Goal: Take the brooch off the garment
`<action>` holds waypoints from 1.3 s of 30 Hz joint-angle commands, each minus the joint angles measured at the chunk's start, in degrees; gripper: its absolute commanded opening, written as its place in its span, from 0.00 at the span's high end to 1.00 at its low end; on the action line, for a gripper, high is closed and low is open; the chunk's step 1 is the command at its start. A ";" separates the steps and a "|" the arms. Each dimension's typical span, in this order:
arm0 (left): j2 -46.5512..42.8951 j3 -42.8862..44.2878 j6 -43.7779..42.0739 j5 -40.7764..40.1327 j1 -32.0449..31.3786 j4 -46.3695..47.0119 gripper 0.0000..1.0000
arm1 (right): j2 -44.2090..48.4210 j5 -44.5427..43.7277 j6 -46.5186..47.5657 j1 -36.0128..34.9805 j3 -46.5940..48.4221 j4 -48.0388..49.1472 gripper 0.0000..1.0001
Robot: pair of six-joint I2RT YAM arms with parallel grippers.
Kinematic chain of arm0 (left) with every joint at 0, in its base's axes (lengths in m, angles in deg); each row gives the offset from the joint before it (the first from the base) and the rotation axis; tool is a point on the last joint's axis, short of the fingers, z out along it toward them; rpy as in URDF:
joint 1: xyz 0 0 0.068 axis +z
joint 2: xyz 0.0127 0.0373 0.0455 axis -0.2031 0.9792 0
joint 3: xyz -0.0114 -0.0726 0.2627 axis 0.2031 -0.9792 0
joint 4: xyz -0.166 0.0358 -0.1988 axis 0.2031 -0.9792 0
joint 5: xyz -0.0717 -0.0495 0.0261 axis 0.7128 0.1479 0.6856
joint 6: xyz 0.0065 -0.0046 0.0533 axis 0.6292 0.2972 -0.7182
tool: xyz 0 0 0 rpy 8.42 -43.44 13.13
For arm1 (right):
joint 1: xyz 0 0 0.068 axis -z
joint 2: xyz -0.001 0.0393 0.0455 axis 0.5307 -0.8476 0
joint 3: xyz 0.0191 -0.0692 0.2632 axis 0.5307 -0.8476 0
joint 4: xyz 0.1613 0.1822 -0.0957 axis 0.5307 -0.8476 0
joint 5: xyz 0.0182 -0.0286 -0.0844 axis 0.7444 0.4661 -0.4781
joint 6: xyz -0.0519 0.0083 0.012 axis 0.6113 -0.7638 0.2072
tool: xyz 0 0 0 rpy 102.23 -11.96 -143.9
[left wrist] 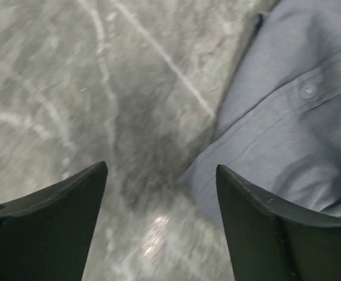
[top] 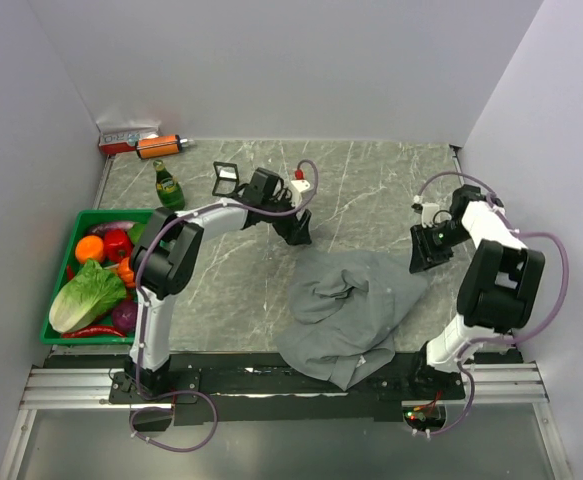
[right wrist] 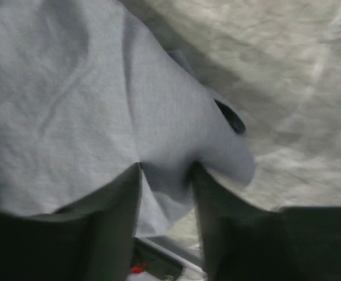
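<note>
The garment is a grey shirt lying crumpled on the marble table in front of the arms. My right gripper is at its right edge. In the right wrist view this gripper is closing on a bunched fold of the garment. A small dark oval, an opening, shows in the fabric just beyond the right finger. My left gripper is open and empty just above the table at the garment's upper edge. The left wrist view shows this gripper over bare marble, next to the garment and a white button.
A green basket of vegetables stands at the left edge. A green bottle, an orange bottle, a small box and a small black-framed square are at the back left. Walls enclose the table.
</note>
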 commanded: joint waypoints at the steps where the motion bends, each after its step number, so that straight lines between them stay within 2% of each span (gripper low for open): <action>1: 1.15 -1.23 1.10 3.52 -1.64 3.59 0.23 | -5.07 6.80 -1.34 -1.17 6.88 -7.10 0.75; 3: 0.72 -1.23 1.10 3.09 -1.73 2.20 0.25 | -5.69 7.85 -2.57 -2.75 11.53 -7.37 0.89; 7: -3.23 -0.88 1.45 0.98 0.36 -3.43 0.32 | -6.13 9.00 -3.37 -10.21 23.47 -6.49 0.99; 11: -12.71 -6.40 3.82 0.62 4.59 -4.31 0.32 | -11.22 9.53 -6.26 -19.08 41.46 -5.35 1.00; 16: -28.62 -16.42 3.48 -0.87 10.13 -7.21 0.30 | -21.33 5.32 -12.07 -30.69 55.56 -0.87 1.00; 17: -30.73 -19.31 2.87 -1.39 10.65 -7.74 0.30 | -22.30 3.74 -11.98 -32.27 56.54 0.01 0.98; 19: -35.66 -21.61 0.85 -3.50 11.10 -8.53 0.28 | -25.20 -0.74 -13.12 -36.15 58.47 1.68 0.69; 20: -36.89 -23.36 0.49 -3.94 11.10 -9.14 0.27 | -25.82 -2.06 -13.56 -36.68 59.61 1.86 0.58; 21: -38.29 -23.99 0.40 -4.38 11.10 -9.23 0.27 | -25.91 -3.99 -14.00 -36.68 59.45 2.12 0.49; 24: -38.40 -25.14 0.93 -5.62 11.10 -8.71 0.25 | -22.33 -4.89 -13.74 -33.18 55.07 3.61 0.38; 29: -34.89 -24.27 2.42 -6.84 11.10 -6.34 0.23 | -14.23 -2.25 -11.11 -20.54 41.28 8.44 0.30; 32: -30.32 -21.55 2.60 -7.03 11.10 -6.51 0.24 | -12.38 -3.91 -3.13 -17.80 34.16 6.62 0.30; 37: -22.76 -17.06 3.82 -8.08 11.19 -5.28 0.24 | -9.22 -3.48 1.02 -16.73 19.14 9.06 0.27; 39: -19.61 -14.77 4.53 -10.00 11.19 -4.58 0.24 | -9.38 -3.13 2.25 -16.65 16.75 8.89 0.26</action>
